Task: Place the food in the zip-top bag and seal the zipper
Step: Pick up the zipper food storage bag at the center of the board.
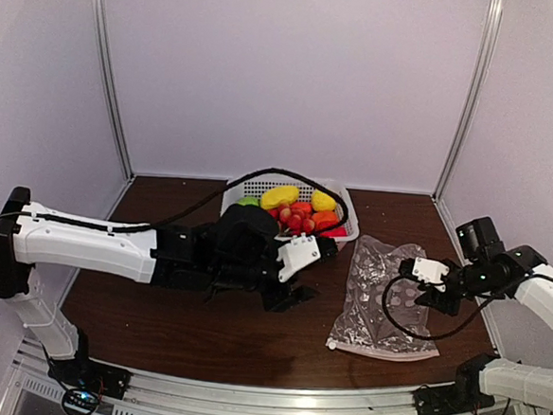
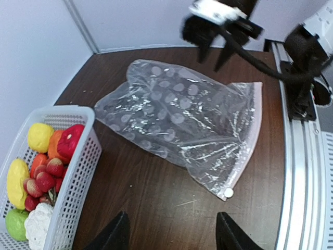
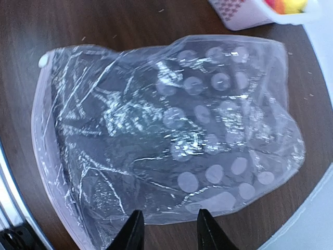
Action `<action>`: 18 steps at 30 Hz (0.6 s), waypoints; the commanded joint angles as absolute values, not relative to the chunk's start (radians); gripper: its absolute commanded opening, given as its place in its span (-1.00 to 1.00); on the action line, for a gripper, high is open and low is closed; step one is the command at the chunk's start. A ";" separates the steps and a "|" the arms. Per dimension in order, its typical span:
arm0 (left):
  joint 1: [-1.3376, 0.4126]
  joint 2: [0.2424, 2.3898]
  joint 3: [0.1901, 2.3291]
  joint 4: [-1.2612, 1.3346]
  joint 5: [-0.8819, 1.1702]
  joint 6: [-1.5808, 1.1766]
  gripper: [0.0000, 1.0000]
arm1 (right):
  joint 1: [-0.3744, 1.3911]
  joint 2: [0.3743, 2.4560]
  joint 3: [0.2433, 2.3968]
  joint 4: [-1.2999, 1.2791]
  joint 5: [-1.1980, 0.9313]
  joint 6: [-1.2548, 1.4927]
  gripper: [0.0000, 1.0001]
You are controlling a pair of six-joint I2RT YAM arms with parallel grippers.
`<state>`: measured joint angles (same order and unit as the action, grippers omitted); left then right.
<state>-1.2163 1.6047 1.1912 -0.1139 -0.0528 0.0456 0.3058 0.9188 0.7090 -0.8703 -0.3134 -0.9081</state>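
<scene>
The food (image 1: 300,209) lies heaped in a white mesh basket (image 1: 349,222): yellow, red, orange, green and white pieces (image 2: 47,172). The clear, dotted zip-top bag (image 1: 385,291) lies flat and empty on the table to the right of it. Its zipper (image 2: 251,130) is a pale strip along the near edge, with a white slider (image 2: 228,192) at one end. My left gripper (image 2: 173,234) stands open over bare table, short of the slider corner. My right gripper (image 3: 169,229) has its jaws narrowly open at the bag's (image 3: 166,130) right edge, with nothing between them.
The basket (image 2: 83,172) stands at the back middle of the dark wooden table, just left of the bag. White walls close in the back and both sides. A metal rail (image 2: 299,182) runs along the table's near edge.
</scene>
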 commanded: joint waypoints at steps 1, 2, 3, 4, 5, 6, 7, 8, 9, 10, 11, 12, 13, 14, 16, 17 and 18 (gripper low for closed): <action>-1.325 1.725 1.294 -0.126 -0.095 0.263 0.09 | 0.231 0.820 0.765 -0.874 -0.311 -0.710 -0.10; -1.341 1.778 1.340 -0.164 -0.132 0.288 0.06 | 0.221 0.810 0.756 -0.822 -0.215 -0.650 0.11; -1.357 1.826 1.384 -0.186 -0.179 0.306 0.05 | 0.202 0.804 0.749 -0.785 -0.147 -0.610 0.29; -1.369 1.866 1.414 -0.192 -0.214 0.323 0.05 | 0.174 0.803 0.745 -0.768 -0.131 -0.602 0.38; -1.382 1.903 1.438 -0.190 -0.227 0.338 0.07 | 0.140 0.807 0.741 -0.757 -0.144 -0.598 0.42; -1.393 1.933 1.461 -0.187 -0.233 0.355 0.10 | 0.113 0.812 0.734 -0.731 -0.146 -0.587 0.46; -1.407 1.967 1.484 -0.182 -0.241 0.370 0.13 | 0.082 0.816 0.723 -0.693 -0.142 -0.563 0.54; -1.420 2.002 1.515 -0.182 -0.250 0.385 0.15 | 0.050 0.823 0.717 -0.653 -0.140 -0.531 0.58; -1.438 2.037 1.547 -0.185 -0.267 0.407 0.17 | 0.021 0.836 0.713 -0.618 -0.136 -0.498 0.61; -1.451 2.073 1.575 -0.187 -0.288 0.422 0.21 | -0.002 0.847 0.710 -0.579 -0.120 -0.442 0.65; -1.463 2.117 1.602 -0.189 -0.311 0.440 0.24 | -0.026 0.855 0.704 -0.539 -0.104 -0.398 0.67; -1.474 2.147 1.626 -0.190 -0.338 0.454 0.37 | -0.041 0.860 0.688 -0.500 -0.095 -0.365 0.69; -1.484 2.178 1.652 -0.192 -0.356 0.467 0.44 | -0.044 0.860 0.677 -0.472 -0.090 -0.352 0.77; -1.489 2.203 1.675 -0.195 -0.369 0.472 0.51 | -0.043 0.862 0.681 -0.470 -0.085 -0.349 0.85; -1.490 2.248 1.716 -0.207 -0.366 0.471 0.49 | -0.044 0.850 0.684 -0.465 -0.052 -0.348 0.87; -1.492 2.267 1.734 -0.210 -0.370 0.470 0.45 | -0.045 0.834 0.665 -0.449 -0.040 -0.352 0.87; -1.492 2.285 1.749 -0.211 -0.371 0.468 0.42 | -0.046 0.821 0.653 -0.438 -0.039 -0.358 0.88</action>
